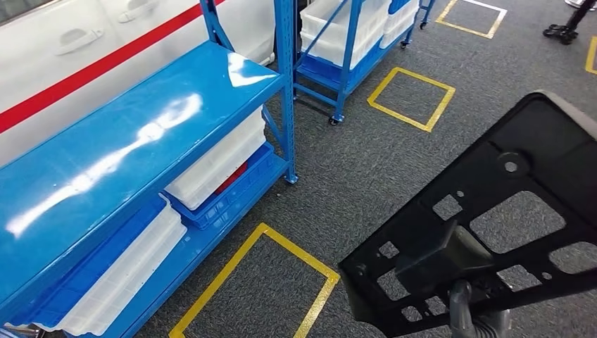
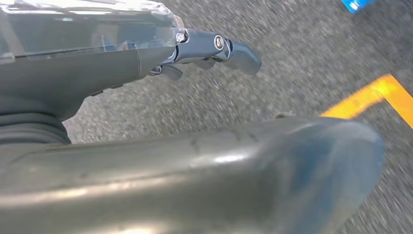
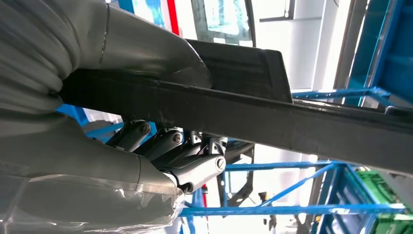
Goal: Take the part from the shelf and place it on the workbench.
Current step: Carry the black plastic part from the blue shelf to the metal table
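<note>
The right hand (image 3: 160, 156) is gripping the black part (image 1: 486, 225) by one edge, holding it over the floor, right of the blue shelf (image 1: 120, 148). The left hand (image 2: 204, 53) is hanging released. Held off-centre, the part could tilt and slip out.

Industrial workshop or car-parts warehouse. Blue steel shelving rack (image 1: 127, 134) with glossy top shelf, lower level stacked with white plastic bins (image 1: 218, 158) and blue plastic crates (image 1: 236, 193). Second blue rack on castor wheels (image 1: 345, 67) further back, also loaded with white bins. Grey carpet-tile floor (image 1: 366, 169) marked with yellow tape squares (image 1: 412, 98) as position zones. White car body with red stripe (image 1: 84, 56) behind the shelving.
</note>
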Motion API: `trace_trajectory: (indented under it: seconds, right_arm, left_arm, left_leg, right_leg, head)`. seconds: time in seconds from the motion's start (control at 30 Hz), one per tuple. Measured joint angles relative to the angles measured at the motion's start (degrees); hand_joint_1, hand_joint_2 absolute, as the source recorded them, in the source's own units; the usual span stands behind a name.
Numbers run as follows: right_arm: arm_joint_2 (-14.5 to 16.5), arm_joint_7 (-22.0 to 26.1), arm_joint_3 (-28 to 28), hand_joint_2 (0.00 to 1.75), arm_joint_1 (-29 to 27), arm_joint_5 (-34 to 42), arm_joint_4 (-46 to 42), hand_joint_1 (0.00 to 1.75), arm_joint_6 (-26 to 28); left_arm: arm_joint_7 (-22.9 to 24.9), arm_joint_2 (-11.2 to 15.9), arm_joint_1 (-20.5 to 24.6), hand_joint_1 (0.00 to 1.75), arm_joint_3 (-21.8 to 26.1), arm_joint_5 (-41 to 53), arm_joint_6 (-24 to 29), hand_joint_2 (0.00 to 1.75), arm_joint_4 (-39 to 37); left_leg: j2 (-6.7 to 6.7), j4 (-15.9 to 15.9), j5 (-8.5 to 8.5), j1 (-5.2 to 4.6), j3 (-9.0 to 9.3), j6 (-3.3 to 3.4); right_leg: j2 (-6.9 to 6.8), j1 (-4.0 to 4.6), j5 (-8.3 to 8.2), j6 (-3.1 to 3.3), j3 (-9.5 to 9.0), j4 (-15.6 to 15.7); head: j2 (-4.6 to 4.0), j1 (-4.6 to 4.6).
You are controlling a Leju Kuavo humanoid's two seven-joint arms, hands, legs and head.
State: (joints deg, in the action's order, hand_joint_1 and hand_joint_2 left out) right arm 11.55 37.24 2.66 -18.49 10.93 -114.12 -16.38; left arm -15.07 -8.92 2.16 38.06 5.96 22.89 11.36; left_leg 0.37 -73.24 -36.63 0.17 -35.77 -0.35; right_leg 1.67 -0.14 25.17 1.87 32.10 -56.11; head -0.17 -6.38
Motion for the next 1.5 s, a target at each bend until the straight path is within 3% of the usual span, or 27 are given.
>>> trace_trajectory:
  seconds: [0.03, 0.07, 0.13, 0.17, 0.2, 0.27, 0.3, 0.37, 0.43, 0.5, 0.53, 0.57, 0.67, 0.7, 0.73, 0.8, 0.87, 0.93, 1.0, 1.03, 1.1, 1.17, 1.23, 1.3, 1.37, 1.43, 1.5]
  right_arm:
    - [-0.02, 0.0, -1.04, 1.75, 0.54, 0.0, 0.93, 1.75, 0.72]
    - [-0.04, 0.0, -2.08, 1.75, 1.09, 0.03, 1.79, 1.75, 1.45]
    - [-0.1, 0.0, -4.22, 1.75, 2.25, 0.17, 3.34, 1.75, 2.68]
    - [-0.13, -0.02, -5.15, 1.75, 2.78, 0.27, 3.97, 1.75, 3.07]
    - [-0.16, -0.03, -6.0, 1.75, 3.26, 0.35, 4.54, 1.75, 3.4]
    - [-0.27, -0.08, -7.23, 1.75, 3.96, 0.45, 5.41, 1.75, 3.92]
    - [-0.35, -0.09, -7.66, 1.75, 4.19, 0.54, 5.72, 1.75, 4.18]
    - [-0.52, -0.21, -8.37, 1.75, 4.73, 0.73, 6.19, 1.75, 4.7]
    - [-0.66, -0.43, -9.14, 1.75, 5.31, 0.86, 6.62, 1.75, 5.11]
    - [-0.83, -0.6, -9.87, 1.75, 5.54, 0.94, 7.16, 1.75, 5.52]
    - [-0.92, -0.64, -10.18, 1.75, 5.54, 0.98, 7.44, 1.75, 5.73]
    - [-1.01, -0.67, -10.5, 1.75, 5.55, 1.01, 7.7, 1.75, 5.93]
    - [-1.15, -0.61, -11.56, 1.75, 5.78, 1.08, 8.29, 1.75, 6.37]
    - [-1.21, -0.58, -11.88, 1.75, 5.88, 1.12, 8.43, 1.75, 6.46]
    - [-1.27, -0.56, -12.13, 1.75, 5.95, 1.15, 8.58, 1.75, 6.52]
    - [-1.36, -0.54, -12.45, 1.75, 5.94, 1.17, 8.76, 1.75, 6.59]
    - [-1.43, -0.44, -12.87, 1.75, 6.1, 1.3, 8.92, 1.75, 6.78]
    - [-1.53, -0.3, -13.53, 1.75, 6.47, 1.56, 9.23, 1.75, 7.15]
    - [-1.67, -0.25, -14.24, 1.75, 6.75, 1.88, 9.73, 1.75, 7.71]
    - [-1.76, -0.24, -14.6, 1.75, 6.89, 2.02, 10.04, 1.75, 8.05]
    - [-1.95, -0.24, -15.36, 1.75, 7.35, 2.16, 10.71, 1.75, 8.66]
    - [-2.11, -0.24, -16.15, 1.75, 8.09, 2.25, 11.42, 1.75, 9.12]
    - [-2.26, -0.24, -16.88, 1.75, 8.87, 2.37, 12.11, 1.75, 9.49]
    - [-2.41, -0.25, -17.36, 1.75, 9.36, 2.42, 12.69, 1.75, 9.75]
    - [-2.65, -0.25, -17.58, 1.75, 9.81, 2.43, 13.24, 1.75, 9.95]
    - [-2.93, -0.25, -17.75, 1.75, 10.42, 2.43, 13.84, 1.75, 10.07]
    - [-3.27, -0.16, -17.86, 1.75, 10.77, 2.43, 14.48, 1.75, 10.29]
  left_arm:
    - [0.36, -0.14, 0.02, 0.0, 0.3, -0.01, 1.1, 0.0, 0.0]
    - [0.79, -0.29, 0.06, 0.0, 0.53, 0.01, 2.17, 0.0, 0.0]
    - [1.52, -0.57, 0.16, 0.0, 0.9, 0.06, 4.03, 0.0, 0.01]
    - [1.7, -0.79, 0.18, 0.0, 1.08, 0.08, 4.7, 0.0, 0.01]
    - [1.83, -0.98, 0.22, 0.0, 1.27, 0.1, 5.29, 0.0, 0.01]
    - [1.99, -1.43, 0.35, 0.0, 1.59, 0.19, 6.24, 0.0, 0.01]
    - [2.07, -1.61, 0.44, 0.0, 1.68, 0.29, 6.66, 0.0, 0.01]
    - [2.3, -2.06, 0.44, 0.0, 1.74, 0.55, 7.42, 0.0, 0.0]
    - [2.59, -2.38, 0.25, 0.0, 1.79, 0.75, 8.06, 0.0, 0.0]
    - [2.91, -2.55, 0.09, 0.0, 1.84, 0.81, 8.62, 0.0, 0.0]
    - [3.02, -2.59, 0.08, 0.0, 1.86, 0.84, 8.85, 0.0, 0.0]
    - [3.09, -2.65, 0.12, 0.0, 1.87, 0.88, 9.08, 0.0, 0.0]
    - [3.15, -3.02, 0.23, 0.0, 1.89, 1.04, 9.7, 0.0, 0.01]
    - [3.18, -3.13, 0.26, 0.0, 1.9, 1.08, 9.83, 0.0, 0.0]
    - [3.2, -3.22, 0.32, 0.0, 1.91, 1.1, 9.89, 0.0, 0.0]
    - [3.25, -3.38, 0.58, 0.0, 1.92, 1.1, 9.96, 0.0, 0.0]
    - [3.44, -3.48, 0.68, 0.0, 1.94, 1.18, 10.28, 0.0, 0.01]
    - [4.02, -3.5, 0.58, 0.0, 1.99, 1.32, 11.14, 0.0, 0.01]
    - [4.81, -3.55, 0.48, 0.0, 2.05, 1.63, 12.39, 0.0, 0.01]
    - [5.14, -3.57, 0.42, 0.0, 2.07, 1.85, 13.0, 0.0, 0.01]
    - [5.5, -3.62, 0.3, 0.0, 2.08, 2.16, 13.75, 0.0, 0.01]
    - [5.34, -3.8, 0.24, 0.0, 2.13, 2.11, 13.85, 0.0, 0.0]
    - [4.91, -4.03, 0.28, 0.0, 2.2, 1.96, 13.78, 0.0, 0.0]
    - [4.44, -4.26, 0.37, 0.0, 2.24, 1.88, 13.62, 0.0, 0.01]
    - [3.99, -4.5, 0.33, 0.0, 2.26, 1.8, 13.21, 0.0, 0.01]
    - [3.62, -4.7, 0.14, 0.0, 2.29, 1.63, 12.63, 0.0, 0.01]
    - [3.21, -4.79, -0.04, 0.0, 2.42, 1.37, 11.88, 0.0, 0.01]
  left_leg:
    - [-0.11, 1.02, 1.1, 0.01, 0.9, 0.04]
    - [-0.42, 4.07, 2.91, 0.03, 2.74, 0.13]
    - [-2.58, 12.17, 5.83, 0.13, 7.24, 0.51]
    - [-3.67, 14.67, 6.43, 0.19, 8.48, 0.65]
    - [-4.43, 15.92, 6.49, 0.2, 8.96, 0.79]
    - [-3.87, 16.16, 6.78, 0.17, 8.63, 1.16]
    - [-3.18, 16.32, 7.0, 0.18, 8.53, 1.51]
    - [-1.57, 16.63, 7.56, 0.23, 8.22, 2.29]
    - [0.22, 16.62, 7.86, 0.01, 7.68, 2.63]
    - [2.09, 16.57, 8.0, -0.14, 7.31, 2.64]
    - [2.95, 16.56, 8.02, -0.17, 7.25, 2.59]
    - [3.73, 16.56, 8.0, -0.17, 7.3, 2.54]
    - [5.68, 16.5, 7.78, -0.42, 7.69, 2.0]
    - [6.24, 16.46, 7.7, -0.52, 7.76, 1.72]
    - [6.79, 16.47, 7.67, -0.59, 7.77, 1.43]
    - [7.45, 16.4, 7.4, -0.55, 7.98, 0.86]
    - [4.9, 13.66, 5.46, -0.38, 6.96, 0.36]
    - [1.24, 6.51, 1.83, -0.14, 3.59, 0.11]
    - [0.16, 0.26, -0.03, -0.03, 0.29, -0.01]
    - [0.06, -0.05, 0.77, 0.0, -0.11, -0.03]
    - [-0.85, 5.51, 5.01, 0.22, 2.0, -0.05]
    - [-3.77, 12.13, 7.84, 0.59, 4.61, 0.02]
    - [-5.15, 14.11, 8.07, 0.53, 5.17, 0.48]
    - [-3.74, 14.37, 8.54, 0.34, 5.1, 1.36]
    - [-2.21, 14.83, 9.07, 0.37, 5.07, 2.21]
    - [-0.55, 15.03, 9.28, 0.2, 4.87, 2.6]
    - [1.25, 15.01, 9.27, -0.06, 4.65, 2.66]
  right_leg:
    - [0.88, 0.01, -0.28, -0.12, 0.52, -0.24]
    - [1.74, -0.01, -0.49, -0.28, 0.99, -0.53]
    - [3.28, -0.08, -0.85, -0.75, 1.92, -1.27]
    - [3.86, -0.09, -1.07, -1.05, 2.3, -1.58]
    - [4.42, -0.08, -1.33, -1.41, 2.65, -1.81]
    - [5.42, -0.07, -1.9, -2.21, 3.14, -1.92]
    - [4.99, -0.08, -1.8, -2.49, 3.45, -2.24]
    - [2.27, -0.09, 0.41, -2.98, 5.08, -5.41]
    - [-0.54, -0.24, 4.64, -3.53, 8.36, -12.84]
    - [-1.29, -0.55, 6.73, -3.97, 10.42, -18.48]
    - [-1.52, -0.64, 6.2, -4.05, 9.84, -18.26]
    - [-1.92, -0.66, 4.74, -4.01, 8.0, -15.55]
    - [-5.41, 0.09, 0.99, -2.96, 1.17, -3.78]
    - [-6.08, 0.43, 0.79, -2.49, 0.39, -2.08]
    - [-5.86, 0.71, 0.92, -2.08, 0.46, -1.83]
    - [-4.43, 0.57, 0.58, -1.4, 0.56, -1.37]
    - [-3.03, 0.18, 0.1, -0.68, 0.34, -0.61]
    - [-1.65, 0.06, -0.21, -0.21, 0.44, -0.39]
    - [-0.06, 0.14, -0.31, -0.05, 0.77, -0.64]
    - [0.85, 0.13, -0.32, -0.06, 0.9, -0.87]
    - [2.67, 0.04, -0.24, -0.27, 1.13, -1.5]
    - [4.18, 0.02, -0.1, -0.84, 1.66, -2.36]
    - [5.38, -0.06, -0.26, -1.66, 2.45, -2.82]
    - [6.05, -0.29, -0.63, -2.46, 3.03, -2.85]
    - [3.38, -0.21, 0.5, -2.97, 4.1, -4.65]
    - [-0.3, -0.17, 3.96, -3.35, 7.04, -10.78]
    - [-1.3, -0.41, 6.69, -3.66, 10.21, -17.54]
  head:
    - [0.0, 0.0]
    - [0.0, 0.0]
    - [0.0, 0.0]
    - [0.0, 0.0]
    - [0.0, 0.0]
    - [0.0, 0.0]
    - [0.0, 0.01]
    - [0.0, 0.02]
    - [0.0, 0.02]
    - [0.0, 0.02]
    - [0.0, 0.02]
    - [0.0, 0.02]
    - [0.0, 0.02]
    - [0.0, 0.02]
    - [0.0, 0.02]
    - [0.0, 0.02]
    - [0.0, 0.02]
    - [0.0, 0.02]
    - [0.0, 0.01]
    - [0.0, 0.01]
    - [0.0, 0.02]
    - [0.0, 0.02]
    - [0.0, 0.02]
    - [0.0, 0.02]
    - [0.0, 0.04]
    - [0.0, 0.05]
    - [0.0, 0.04]
